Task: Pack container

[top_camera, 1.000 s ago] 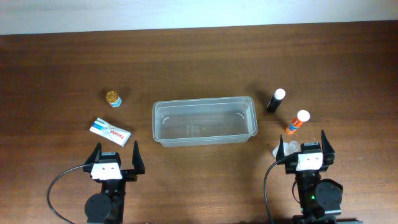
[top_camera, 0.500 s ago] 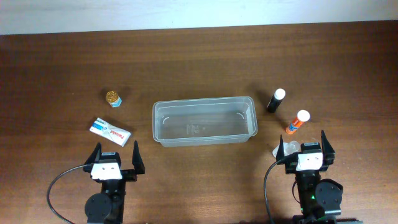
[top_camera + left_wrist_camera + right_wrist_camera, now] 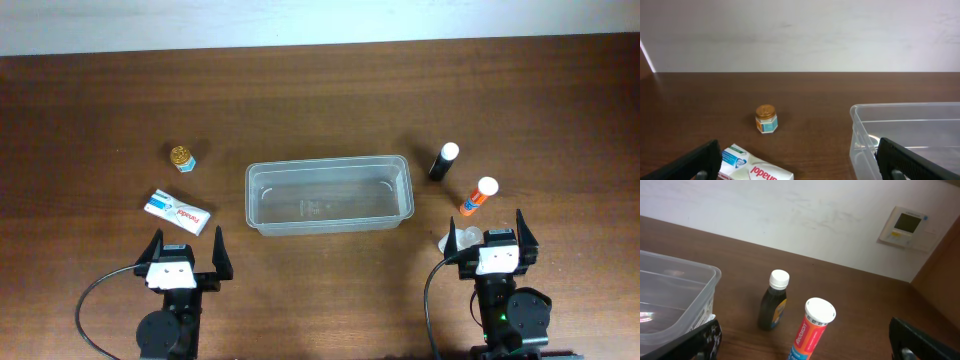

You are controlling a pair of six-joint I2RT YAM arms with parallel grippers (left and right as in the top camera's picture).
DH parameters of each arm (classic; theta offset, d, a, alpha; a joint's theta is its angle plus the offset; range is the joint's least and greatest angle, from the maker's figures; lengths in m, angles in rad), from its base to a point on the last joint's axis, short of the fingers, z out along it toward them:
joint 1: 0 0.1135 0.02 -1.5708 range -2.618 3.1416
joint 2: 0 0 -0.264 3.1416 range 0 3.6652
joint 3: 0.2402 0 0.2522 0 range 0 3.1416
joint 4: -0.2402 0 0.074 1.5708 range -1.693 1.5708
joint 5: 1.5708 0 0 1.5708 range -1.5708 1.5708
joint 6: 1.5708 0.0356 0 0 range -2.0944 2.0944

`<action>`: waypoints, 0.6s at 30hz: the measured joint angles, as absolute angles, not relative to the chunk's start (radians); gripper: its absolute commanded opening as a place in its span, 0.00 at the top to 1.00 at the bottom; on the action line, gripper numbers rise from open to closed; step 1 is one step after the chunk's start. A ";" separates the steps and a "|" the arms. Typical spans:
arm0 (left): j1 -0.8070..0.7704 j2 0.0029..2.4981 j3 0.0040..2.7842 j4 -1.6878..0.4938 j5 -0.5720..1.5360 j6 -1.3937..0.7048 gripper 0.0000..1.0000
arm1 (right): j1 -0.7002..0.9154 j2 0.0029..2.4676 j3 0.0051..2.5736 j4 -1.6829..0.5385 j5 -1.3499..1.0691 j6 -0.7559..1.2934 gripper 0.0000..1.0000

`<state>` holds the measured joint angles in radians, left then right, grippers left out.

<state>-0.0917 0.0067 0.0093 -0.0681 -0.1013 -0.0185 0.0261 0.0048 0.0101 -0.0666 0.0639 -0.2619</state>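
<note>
The container (image 3: 326, 162) is a clear, shallow plastic bin standing empty at the table's middle; its rim (image 3: 905, 105) shows at the right of the left wrist view and its corner (image 3: 680, 262) at the left of the right wrist view. My left gripper (image 3: 186, 245) rests open near the front edge, left of the bin, with a white medicine box (image 3: 178, 211) just ahead of it. My right gripper (image 3: 488, 230) is open too, with an orange tube (image 3: 478, 196) standing in front of its fingers. Both grippers hold nothing.
A small gold-lidded jar (image 3: 182, 158) stands beyond the white box (image 3: 757, 167). A dark bottle with a white cap (image 3: 444, 161) stands right of the bin, behind the orange tube (image 3: 810, 330). A small clear wrapper (image 3: 449, 240) lies by the right gripper's left finger.
</note>
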 measured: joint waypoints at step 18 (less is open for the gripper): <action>-0.092 0.007 0.009 -0.068 -0.101 -0.019 0.01 | 0.026 0.016 0.049 -0.102 -0.029 -0.129 0.02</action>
